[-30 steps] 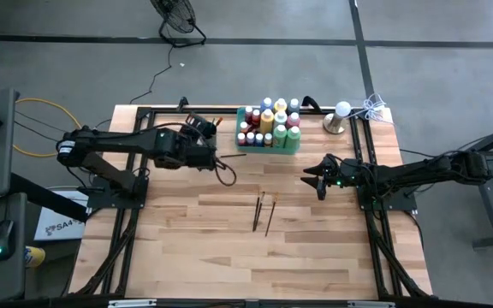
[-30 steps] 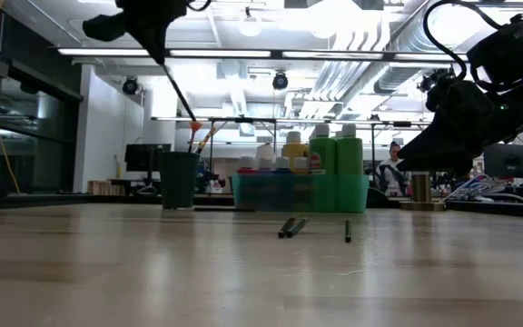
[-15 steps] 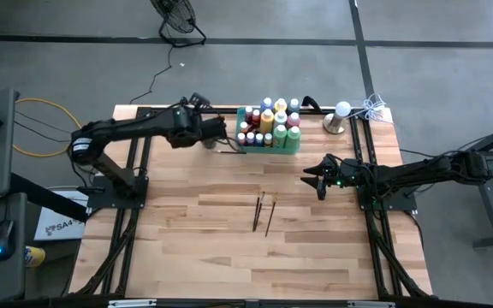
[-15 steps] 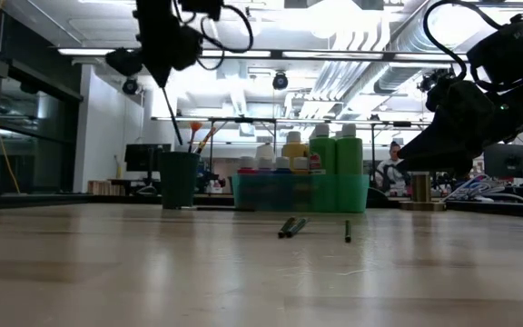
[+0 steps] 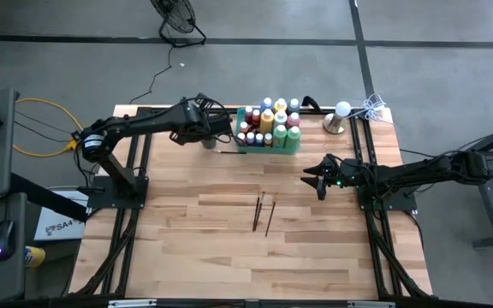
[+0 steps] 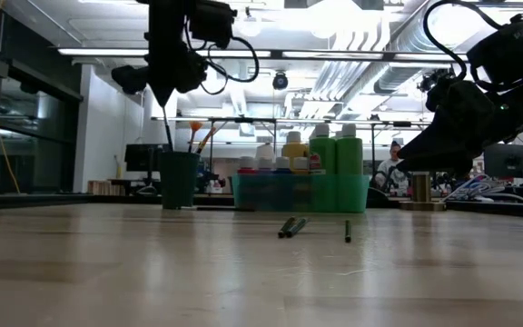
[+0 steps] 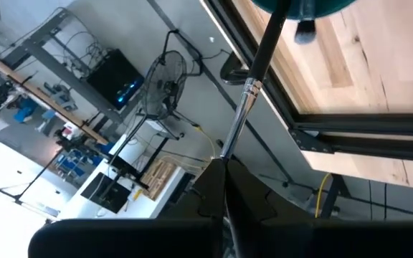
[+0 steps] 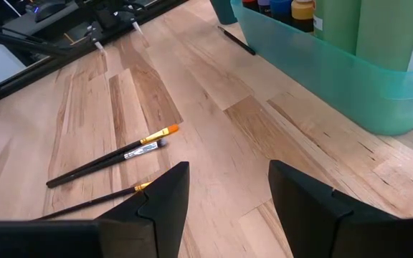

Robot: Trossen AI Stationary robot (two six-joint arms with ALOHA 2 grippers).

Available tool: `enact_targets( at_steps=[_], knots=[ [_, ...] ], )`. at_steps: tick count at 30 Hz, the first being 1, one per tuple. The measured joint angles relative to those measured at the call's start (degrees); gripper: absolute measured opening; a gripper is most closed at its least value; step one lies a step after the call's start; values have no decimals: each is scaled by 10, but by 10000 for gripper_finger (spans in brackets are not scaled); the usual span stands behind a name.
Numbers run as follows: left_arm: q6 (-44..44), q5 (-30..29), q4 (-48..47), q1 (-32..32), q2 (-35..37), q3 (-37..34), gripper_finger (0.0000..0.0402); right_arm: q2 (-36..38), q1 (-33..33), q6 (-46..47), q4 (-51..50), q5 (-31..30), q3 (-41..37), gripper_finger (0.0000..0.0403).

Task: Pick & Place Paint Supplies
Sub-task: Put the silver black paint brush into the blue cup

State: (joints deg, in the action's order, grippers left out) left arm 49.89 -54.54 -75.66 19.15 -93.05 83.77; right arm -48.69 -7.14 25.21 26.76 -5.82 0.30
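Observation:
My left gripper hangs above the dark round cup at the table's far side, shut on a thin dark-handled paintbrush. The brush points down, and its lower end reaches the cup's mouth. Other brushes stand in the cup. Three brushes lie mid-table, and one more lies beside the green tray, which holds several paint bottles. My right gripper hovers open and empty right of the loose brushes. My left gripper pinches the paintbrush between its two fingers at the silver ferrule end. The fingers come from above and point down along the brush. The dark handle hangs steeply below them, lifted clear of the table, with its free end at the cup's opening.
The tray stands just right of the cup. A metal stand with a white ball and a white cord sit at the far right corner. Black frame rails run along the table's sides.
My left gripper has carried the brush toward the table's far edge and a little right, from near the tray's front to above the cup. It has tipped the brush from a slant to nearly upright, and the brush's lower end has come down to the cup's mouth.

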Motion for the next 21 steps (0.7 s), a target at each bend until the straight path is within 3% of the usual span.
enact_targets(
  at_steps=[13,17,21],
  knots=[
    [2,18,23,0,2,0,82,0,0,0,0,0,0,185],
    [-62,-29,22,-4,9,2,89,0,0,0,0,0,0,185],
    [-138,13,16,-11,26,19,89,0,0,0,0,0,0,185]
  ],
)
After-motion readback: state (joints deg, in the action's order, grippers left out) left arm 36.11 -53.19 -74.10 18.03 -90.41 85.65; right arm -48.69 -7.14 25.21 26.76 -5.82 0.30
